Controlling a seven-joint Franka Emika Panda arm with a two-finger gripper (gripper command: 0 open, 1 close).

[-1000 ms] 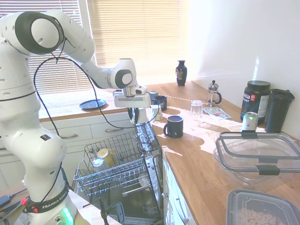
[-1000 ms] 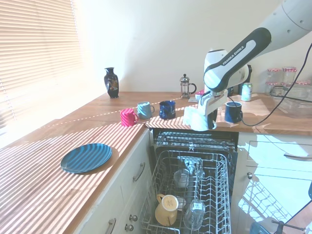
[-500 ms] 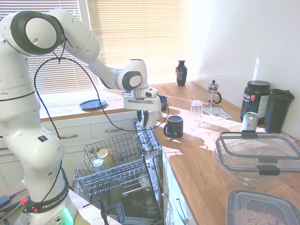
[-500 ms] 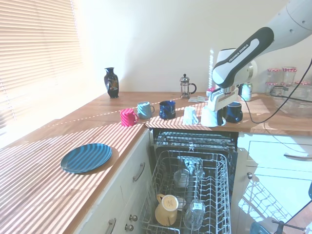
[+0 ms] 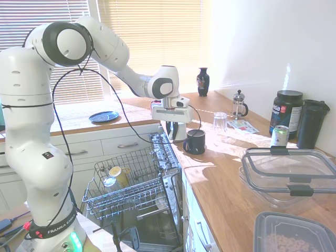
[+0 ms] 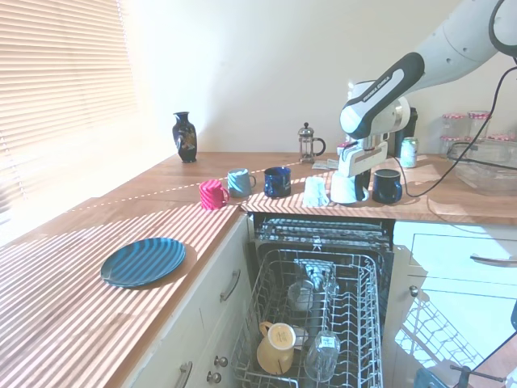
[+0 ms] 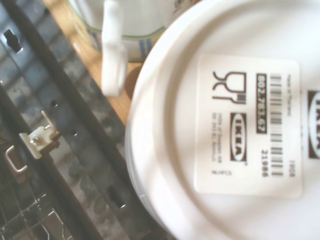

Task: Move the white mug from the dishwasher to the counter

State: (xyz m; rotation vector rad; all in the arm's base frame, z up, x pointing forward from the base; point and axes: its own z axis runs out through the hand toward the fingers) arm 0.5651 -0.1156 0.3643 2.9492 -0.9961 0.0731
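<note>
We are seeing the white mug [image 6: 348, 190] sitting upside down on the counter [image 6: 242, 174], at its front edge just above the open dishwasher [image 6: 319, 267]; in the wrist view its base [image 7: 235, 115], with a barcode label, is filling most of the picture. The gripper [image 6: 352, 162] is standing directly over the mug, and we cannot tell whether its fingers are gripping the mug or parted.

Things are crowding the mug on both sides: a smaller pale mug [image 6: 316, 191] just beside it on one side, a navy mug [image 6: 387, 185] just beside it on the other; further along the counter a second navy mug [image 6: 277, 182], a teal mug [image 6: 239, 182] and a pink striped mug [image 6: 213, 194] are standing in a row. Behind are a French press [image 6: 307, 143], a dark vase [image 6: 184, 137] and, well apart, a blue plate [image 6: 143, 260].

In the dishwasher's wire rack [image 6: 315, 323] a yellow-lined cup [image 6: 275, 346] and glasses [image 6: 323, 352] are lying.
</note>
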